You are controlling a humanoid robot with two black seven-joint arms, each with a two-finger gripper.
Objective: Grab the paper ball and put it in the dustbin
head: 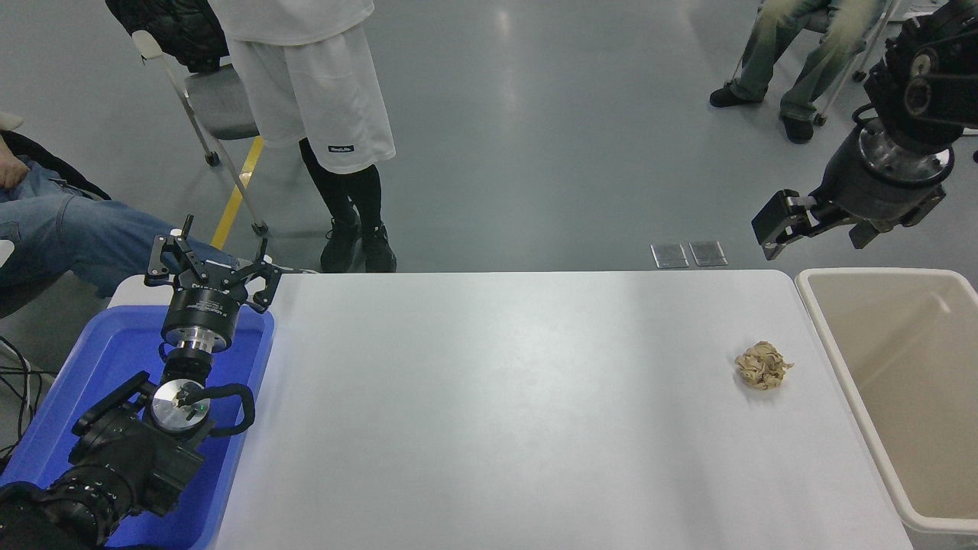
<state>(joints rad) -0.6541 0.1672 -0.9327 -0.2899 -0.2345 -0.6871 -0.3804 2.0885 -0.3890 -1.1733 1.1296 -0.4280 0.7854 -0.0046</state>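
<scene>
Tan crumpled paper ball (pixel 763 365) is lying untouched on the white desk (pixel 497 397) just beside the beige dustbin (pixel 833 344), while the right tool (pixel 795 221) is hanging above the dustbin's far rim, fully open and empty, so everything remains.

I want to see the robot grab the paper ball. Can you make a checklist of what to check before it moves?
1. Paper ball lies free on the white table, nothing touching it: ok.
2. Right end effector is empty: ok.
3. Right end effector is above the ball: not ok, it hangs beyond the table's far edge.
4. Dustbin is beside the table, right of the ball, with nothing seen inside: ok.
5. Left end effector is parked over the blue tray, out of the way: ok.
6. Right end effector open wide enough: ok.
</scene>
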